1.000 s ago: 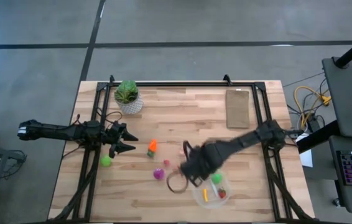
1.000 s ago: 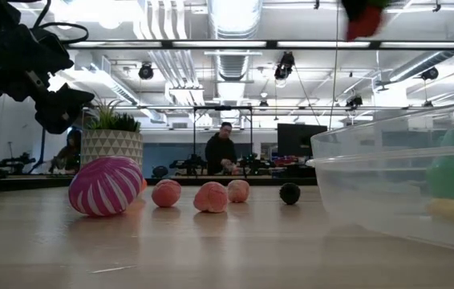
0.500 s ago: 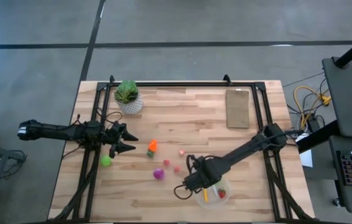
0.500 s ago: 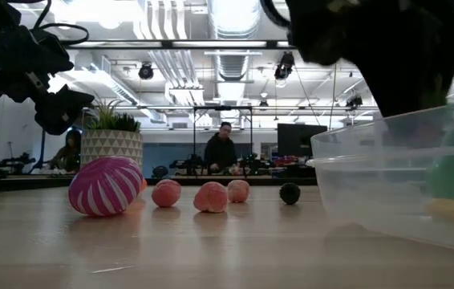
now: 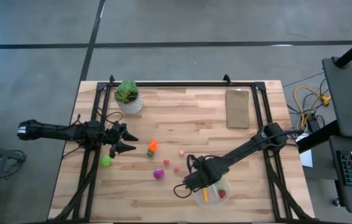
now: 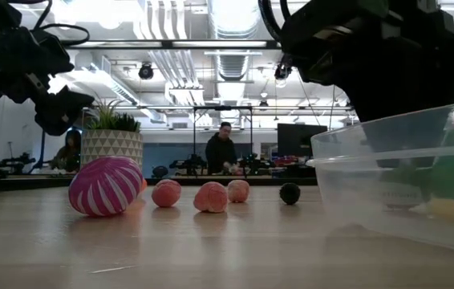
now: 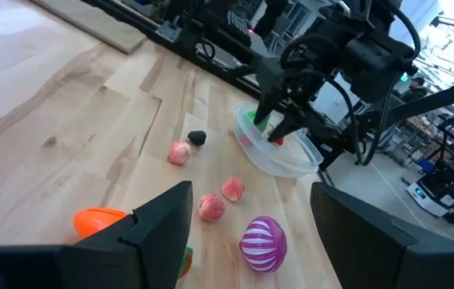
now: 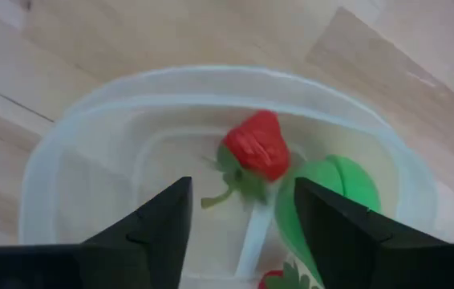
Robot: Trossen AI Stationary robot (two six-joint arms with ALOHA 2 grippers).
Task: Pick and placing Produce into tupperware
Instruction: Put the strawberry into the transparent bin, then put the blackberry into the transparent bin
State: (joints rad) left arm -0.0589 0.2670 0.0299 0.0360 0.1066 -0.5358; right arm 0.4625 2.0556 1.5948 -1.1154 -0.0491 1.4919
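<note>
While right hand (image 5: 202, 185) hovers over tupperware (image 5: 224, 198), potted plant (image 5: 127, 96) stands apart.

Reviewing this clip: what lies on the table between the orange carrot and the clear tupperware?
In the high view, between the carrot and the tupperware lie the magenta-purple piece, small pink-red bits and the right gripper.

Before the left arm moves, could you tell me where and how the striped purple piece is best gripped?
Probably across its middle, from straight above. The striped purple piece is a rounded egg shape lying on the table, widest at the centre, so the fingers would seat there. It sits clear of the small pink pieces nearby. The left tool, open, hangs closest to it.
</note>
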